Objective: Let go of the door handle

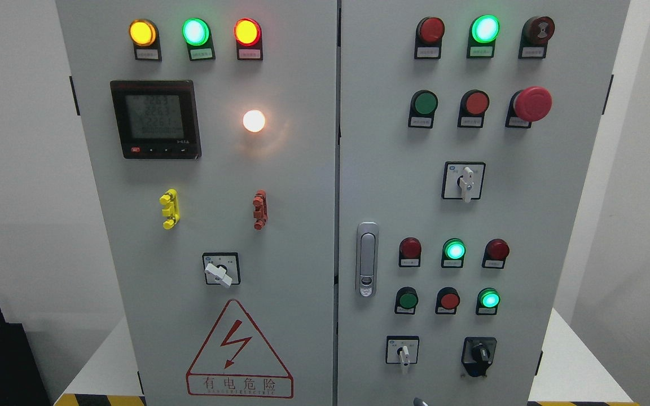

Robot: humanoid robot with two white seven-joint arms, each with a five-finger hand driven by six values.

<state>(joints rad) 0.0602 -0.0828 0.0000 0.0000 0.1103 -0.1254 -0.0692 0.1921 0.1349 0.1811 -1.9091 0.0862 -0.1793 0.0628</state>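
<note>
Presently the door handle (367,259), judged rigid, smooth metal gripped along its bar, is untouched; finger state cannot be told.

Grey cabinet (302,186) stands on white platform (570,366)

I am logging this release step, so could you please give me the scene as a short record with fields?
cabinet: grey two-door electrical cabinet, both doors shut
door handle: silver handle on the left edge of the right door, upright and lying flat, nothing touching it
hands: only a fingertip of one hand in view
left door: digital meter, lit yellow, green and red lamps above it, warning triangle near the bottom
right door: red mushroom button at the upper right
task state: handle appears not yet released
</note>
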